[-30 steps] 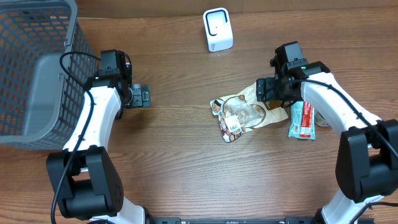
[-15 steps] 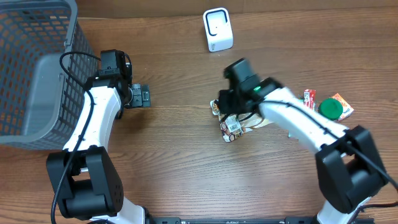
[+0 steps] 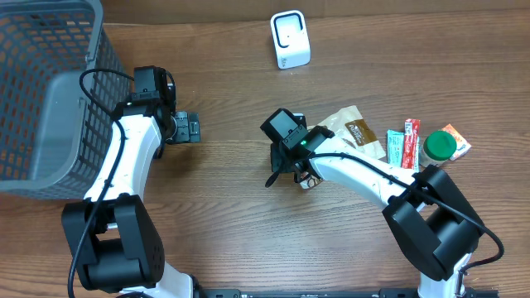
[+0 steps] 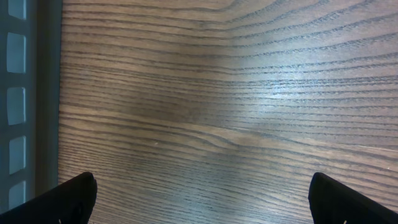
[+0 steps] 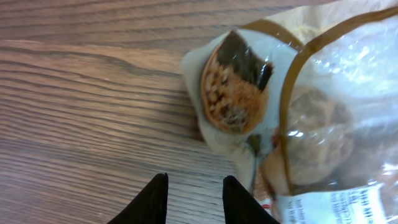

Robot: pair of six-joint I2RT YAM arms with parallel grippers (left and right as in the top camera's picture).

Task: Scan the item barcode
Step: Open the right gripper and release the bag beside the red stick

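A clear snack bag (image 3: 352, 131) with brown trim and a white barcode label (image 3: 309, 180) lies at the table's centre right. In the right wrist view the bag (image 5: 298, 118) fills the right side. My right gripper (image 3: 277, 172) hovers at the bag's left edge. Its jaws (image 5: 194, 199) stand a narrow gap apart with only bare wood between them, and the right fingertip (image 5: 239, 199) is close to the bag's edge. The white scanner (image 3: 290, 39) stands at the back centre. My left gripper (image 3: 184, 128) is wide open over bare wood (image 4: 208, 205), far from the bag.
A grey wire basket (image 3: 41, 91) fills the left side, its wall beside my left gripper (image 4: 18, 93). Right of the bag lie a teal-and-red packet (image 3: 396, 147), a red stick pack (image 3: 411, 136), a green-lidded jar (image 3: 439, 146) and an orange packet (image 3: 457, 136).
My right arm has swung left from the bag's right side, across it, to its left edge, and its jaws have narrowed from wide open. The left arm has not moved.
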